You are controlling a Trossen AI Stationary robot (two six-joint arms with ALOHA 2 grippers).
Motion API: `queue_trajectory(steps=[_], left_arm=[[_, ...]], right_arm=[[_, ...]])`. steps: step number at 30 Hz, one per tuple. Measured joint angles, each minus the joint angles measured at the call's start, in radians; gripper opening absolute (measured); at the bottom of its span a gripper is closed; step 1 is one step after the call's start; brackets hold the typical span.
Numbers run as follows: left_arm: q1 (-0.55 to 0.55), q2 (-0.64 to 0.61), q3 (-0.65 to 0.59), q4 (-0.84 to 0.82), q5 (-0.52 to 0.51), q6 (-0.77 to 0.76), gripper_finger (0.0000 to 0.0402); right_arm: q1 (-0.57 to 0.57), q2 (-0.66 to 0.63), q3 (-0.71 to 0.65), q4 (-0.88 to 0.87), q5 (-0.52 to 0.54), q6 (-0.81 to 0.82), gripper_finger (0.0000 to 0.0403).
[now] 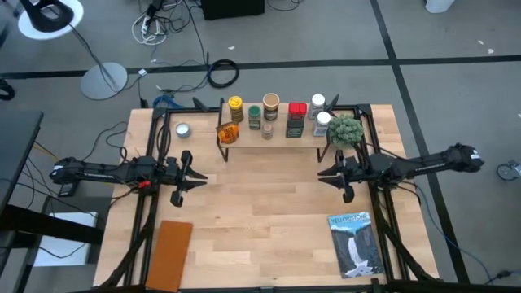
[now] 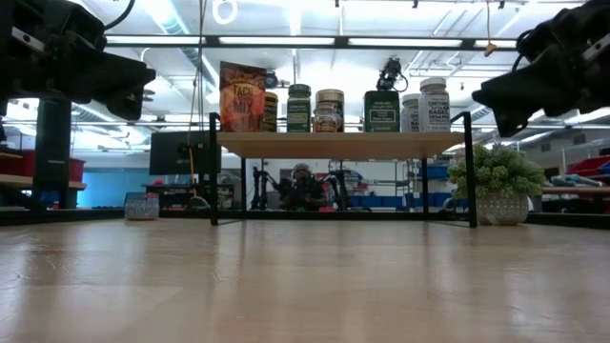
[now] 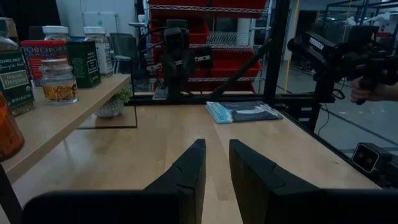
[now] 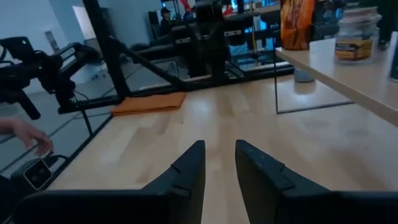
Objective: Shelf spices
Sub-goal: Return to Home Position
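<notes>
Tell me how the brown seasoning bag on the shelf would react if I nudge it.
The brown seasoning bag stands upright, taller than the jars beside it, so it would probably tip easily. It looks like a soft pouch, likely to crumple rather than slide. It sits at the end of the shelf, so an outward push might drop it off.

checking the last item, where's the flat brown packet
In the low view the flat brown packet stands upright at the left end of the light wooden shelf, beside the yellow-topped jar.

L gripper, R gripper, both raised, fingers barely apart
</notes>
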Motion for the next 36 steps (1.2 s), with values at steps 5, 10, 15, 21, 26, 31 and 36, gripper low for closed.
queue_trajectory(steps=[5, 10, 15, 21, 26, 31, 36], left_arm=[[0.0, 0.0, 0.0, 0.0, 0.0, 0.0, 0.0076], [0.0, 0.0, 0.0, 0.0, 0.0, 0.0, 0.0076], [0.0, 0.0, 0.0, 0.0, 0.0, 0.0, 0.0076], [0.0, 0.0, 0.0, 0.002, -0.001, 0.0, 0.0076], [0.0, 0.0, 0.0, 0.0, -0.001, 0.0, 0.0076], [0.0, 0.0, 0.0, 0.0, 0.0, 0.0, 0.0076], [0.0, 0.0, 0.0, 0.0, 0.0, 0.0, 0.0076]], right_arm=[[-0.009, -0.088, 0.0, -0.036, 0.003, -0.014, 0.0089], [-0.035, -0.188, 0.0, -0.082, 0.005, -0.02, 0.0089], [-0.058, -0.269, 0.0, -0.272, 0.017, 0.039, 0.0089], [-0.064, -0.26, 0.0, -0.275, 0.0, -0.025, 0.0089], [-0.084, -0.165, 0.0, -0.277, 0.0, -0.06, 0.0089], [-0.102, -0.012, 0.0, -0.278, 0.0, -0.058, 0.0089], [-0.102, 0.097, 0.0, -0.268, 0.0, -0.001, 0.0089]])
